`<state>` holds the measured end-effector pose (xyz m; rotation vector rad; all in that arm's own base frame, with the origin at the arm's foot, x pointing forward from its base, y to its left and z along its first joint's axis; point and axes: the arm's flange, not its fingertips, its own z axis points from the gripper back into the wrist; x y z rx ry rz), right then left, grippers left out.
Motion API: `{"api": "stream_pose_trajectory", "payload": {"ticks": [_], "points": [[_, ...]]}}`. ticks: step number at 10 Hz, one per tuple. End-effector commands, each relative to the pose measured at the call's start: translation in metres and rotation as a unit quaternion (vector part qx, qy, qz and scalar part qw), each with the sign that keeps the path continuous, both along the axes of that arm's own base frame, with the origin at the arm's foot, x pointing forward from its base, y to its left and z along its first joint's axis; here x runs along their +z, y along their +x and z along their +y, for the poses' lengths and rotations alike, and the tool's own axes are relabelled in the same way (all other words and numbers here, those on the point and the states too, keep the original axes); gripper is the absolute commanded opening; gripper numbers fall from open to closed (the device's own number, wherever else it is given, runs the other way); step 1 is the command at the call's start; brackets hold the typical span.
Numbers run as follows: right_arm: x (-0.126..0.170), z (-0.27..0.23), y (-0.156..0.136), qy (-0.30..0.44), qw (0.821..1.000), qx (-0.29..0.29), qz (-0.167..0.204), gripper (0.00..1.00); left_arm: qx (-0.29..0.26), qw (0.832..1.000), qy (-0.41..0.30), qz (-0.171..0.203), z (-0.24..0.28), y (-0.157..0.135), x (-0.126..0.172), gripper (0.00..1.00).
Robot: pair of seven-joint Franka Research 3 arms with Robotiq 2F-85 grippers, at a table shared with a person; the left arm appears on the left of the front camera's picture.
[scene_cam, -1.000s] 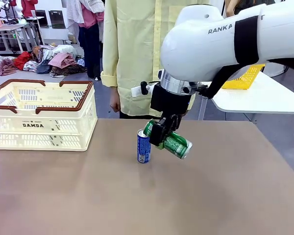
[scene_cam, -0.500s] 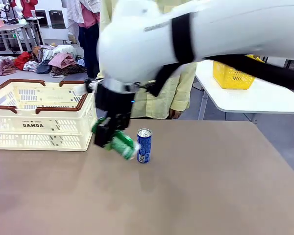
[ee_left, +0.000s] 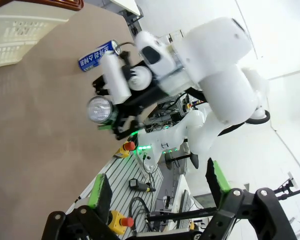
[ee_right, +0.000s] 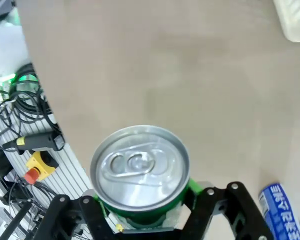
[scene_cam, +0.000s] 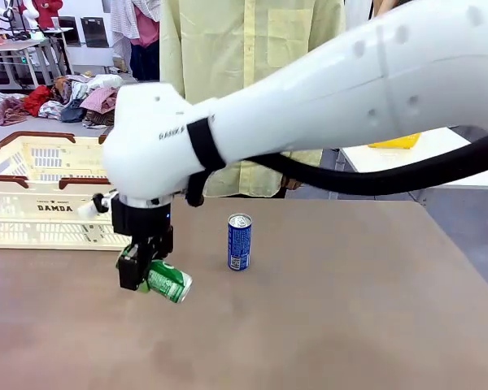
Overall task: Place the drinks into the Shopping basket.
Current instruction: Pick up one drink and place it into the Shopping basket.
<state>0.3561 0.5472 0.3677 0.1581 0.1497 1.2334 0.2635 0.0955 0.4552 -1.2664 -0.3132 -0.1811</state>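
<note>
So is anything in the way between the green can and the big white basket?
Nothing visible. The right pincer holds the green metal can above bare tabletop near the cream-white slotted plastic basket; the blue metal can stands on the green can's other side.

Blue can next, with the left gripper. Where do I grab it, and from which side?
Take the blue can across its mid-body, fingers either side of the round wall, probably from above: it stands upright with bare table around it. The open left gripper is free; the right gripper holds the green can.
</note>
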Motion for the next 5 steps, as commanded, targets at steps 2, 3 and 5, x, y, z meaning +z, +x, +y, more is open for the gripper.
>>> {"api": "stream_pose_trajectory", "payload": {"ticks": [2,3,5], "points": [[-0.019,0.015,0.015,-0.045,0.999,0.027,0.003,0.0,0.002,1.0,-0.01,0.0,-0.001,0.0,0.003,1.0],[-0.034,0.018,0.014,-0.065,0.997,0.048,0.004,0.0,0.002,1.0,-0.01,0.0,-0.001,0.0,0.003,1.0],[-0.037,0.015,0.009,-0.051,0.996,0.073,-0.005,0.0,0.002,1.0,-0.01,0.0,-0.001,0.0,0.003,1.0]]}}
